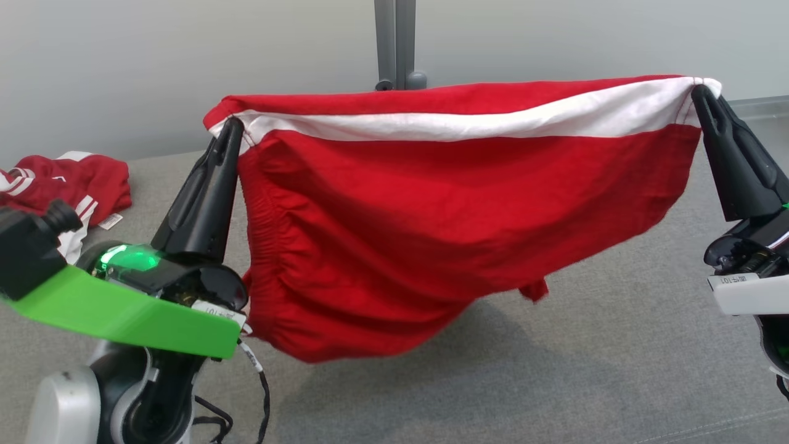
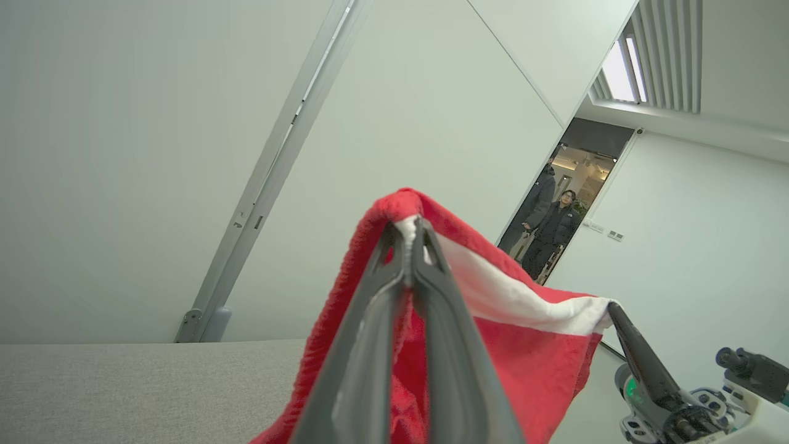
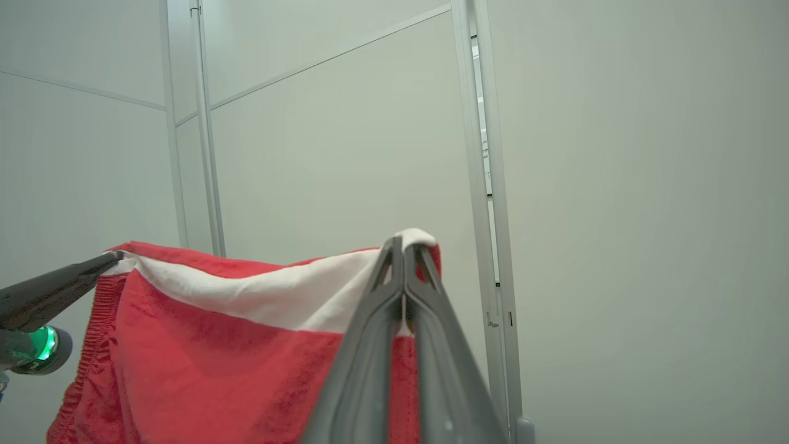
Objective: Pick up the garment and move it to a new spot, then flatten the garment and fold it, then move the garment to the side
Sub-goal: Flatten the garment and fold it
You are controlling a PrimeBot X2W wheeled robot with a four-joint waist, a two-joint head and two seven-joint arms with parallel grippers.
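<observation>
The garment (image 1: 431,222) is a pair of red shorts with a white side stripe, stretched out in the air above the grey table (image 1: 585,370). My left gripper (image 1: 234,125) is shut on its left corner by the elastic waistband. At the right corner, on the white stripe, my right gripper (image 1: 699,92) is shut too. The cloth sags between them, its lowest fold hanging near the table. In the left wrist view the left gripper (image 2: 410,229) pinches the garment (image 2: 524,364), and the right gripper (image 2: 611,308) holds the far corner. In the right wrist view the right gripper (image 3: 404,245) clamps the garment (image 3: 216,357).
A second red and white garment (image 1: 68,182) lies crumpled at the table's far left. A grey post (image 1: 394,43) stands against the pale wall behind the table. Two people (image 2: 551,228) stand in a doorway far off.
</observation>
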